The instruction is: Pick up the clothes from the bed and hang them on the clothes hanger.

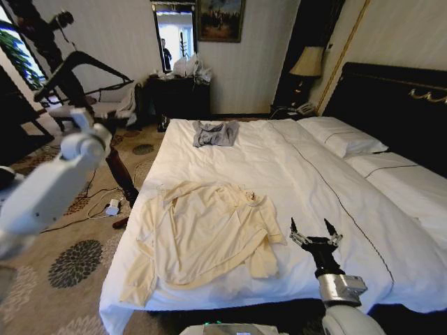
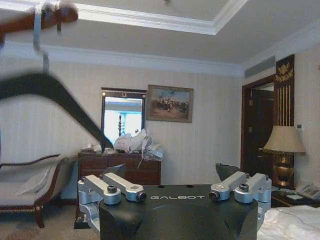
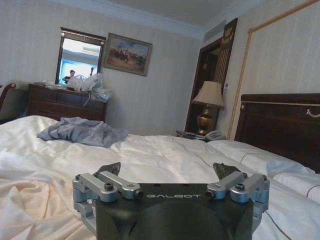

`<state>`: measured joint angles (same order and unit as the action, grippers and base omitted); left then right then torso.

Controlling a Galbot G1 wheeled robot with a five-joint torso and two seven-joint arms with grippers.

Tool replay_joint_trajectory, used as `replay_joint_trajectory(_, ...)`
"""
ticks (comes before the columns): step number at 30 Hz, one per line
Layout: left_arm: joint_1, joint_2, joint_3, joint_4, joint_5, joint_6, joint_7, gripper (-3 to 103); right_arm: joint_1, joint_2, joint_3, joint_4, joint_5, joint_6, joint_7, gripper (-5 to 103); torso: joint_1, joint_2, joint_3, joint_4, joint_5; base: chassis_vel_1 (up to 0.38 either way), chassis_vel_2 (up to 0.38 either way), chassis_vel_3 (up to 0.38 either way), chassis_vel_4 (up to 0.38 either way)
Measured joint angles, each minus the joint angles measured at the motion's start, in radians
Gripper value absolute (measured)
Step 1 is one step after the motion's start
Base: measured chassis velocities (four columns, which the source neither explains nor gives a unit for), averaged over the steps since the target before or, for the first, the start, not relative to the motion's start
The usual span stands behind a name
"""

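The clothes lie flat on the bed. The right gripper hovers just beside the shirt, fingers spread and holding nothing. The left gripper is spread too, up near the clothes hanger; I think thin cloth could slip from a small pinch.

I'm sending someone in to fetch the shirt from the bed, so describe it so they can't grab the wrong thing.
Start at the wide white bed with the dark headboard. The shirt lies spread flat near the foot, on the side away from the pillows. It is cream with long sleeves and a small collar, unlike the smaller grey garment bunched farther up the bed.
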<state>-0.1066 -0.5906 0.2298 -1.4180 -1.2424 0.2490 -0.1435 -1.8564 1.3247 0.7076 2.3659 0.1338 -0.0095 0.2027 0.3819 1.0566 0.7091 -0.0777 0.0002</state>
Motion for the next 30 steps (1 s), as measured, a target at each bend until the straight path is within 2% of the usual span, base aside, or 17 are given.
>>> replay_joint_trajectory(3, -0.109, 0.049, 0.086, -0.001, -0.025, 0.032, 0.008, 100, 0.010, -0.008, 0.003, -0.010, 0.008, 0.000, 0.001, 100, 0.000, 0.000, 0.000, 0.0007, -0.0002, 0.000, 0.000, 0.000, 0.000)
replay_joint_trajectory(4, -0.109, 0.049, 0.086, -0.001, -0.025, 0.032, 0.008, 100, 0.010, -0.008, 0.003, -0.010, 0.008, 0.000, 0.001, 100, 0.000, 0.000, 0.000, 0.0007, -0.0002, 0.000, 0.000, 0.000, 0.000)
replay_joint_trajectory(6, -0.195, 0.066, 0.139, 0.014, -0.049, 0.053, 0.020, 100, 0.014, -0.009, -0.011, -0.016, 0.008, 0.000, 0.001, 100, 0.000, 0.000, 0.000, 0.0006, -0.0005, 0.000, 0.000, 0.000, 0.000)
replay_joint_trajectory(9, -0.267, 0.059, 0.181, 0.061, -0.058, 0.056, 0.036, 100, 0.013, -0.009, -0.023, -0.023, 0.004, 0.000, 0.001, 100, 0.000, 0.000, 0.000, -0.0001, -0.0001, 0.000, 0.000, 0.000, 0.000)
replay_joint_trajectory(12, -0.391, 0.029, 0.250, 0.170, -0.064, 0.062, 0.055, 100, 0.010, -0.010, -0.032, -0.026, -0.002, 0.005, 0.001, 100, 0.000, 0.000, 0.000, -0.0005, 0.0000, 0.000, 0.000, 0.000, 0.000)
replay_joint_trajectory(17, -0.430, 0.025, 0.257, 0.234, -0.065, 0.091, 0.035, 100, 0.015, -0.016, -0.021, -0.024, 0.009, 0.005, 0.002, 100, 0.000, 0.000, 0.000, -0.0003, 0.0000, 0.000, 0.000, 0.000, 0.000)
replay_joint_trajectory(20, -0.424, 0.050, 0.237, 0.269, -0.044, 0.109, 0.025, 100, 0.016, -0.026, -0.015, -0.024, 0.017, 0.005, 0.003, 100, 0.000, 0.000, 0.000, 0.0000, -0.0004, 0.000, 0.000, 0.000, 0.000)
replay_joint_trajectory(24, -0.412, 0.103, 0.230, 0.286, -0.030, 0.123, 0.039, 100, 0.022, -0.035, -0.017, -0.032, 0.020, 0.005, 0.003, 100, 0.000, 0.000, 0.000, 0.0006, -0.0007, 0.000, 0.000, 0.000, 0.000)
replay_joint_trajectory(30, -0.406, 0.121, 0.228, 0.308, -0.023, 0.135, 0.060, 100, 0.024, -0.034, -0.030, -0.035, 0.019, 0.005, 0.004, 100, 0.000, 0.000, 0.000, 0.0005, -0.0005, 0.000, 0.000, 0.000, 0.000)
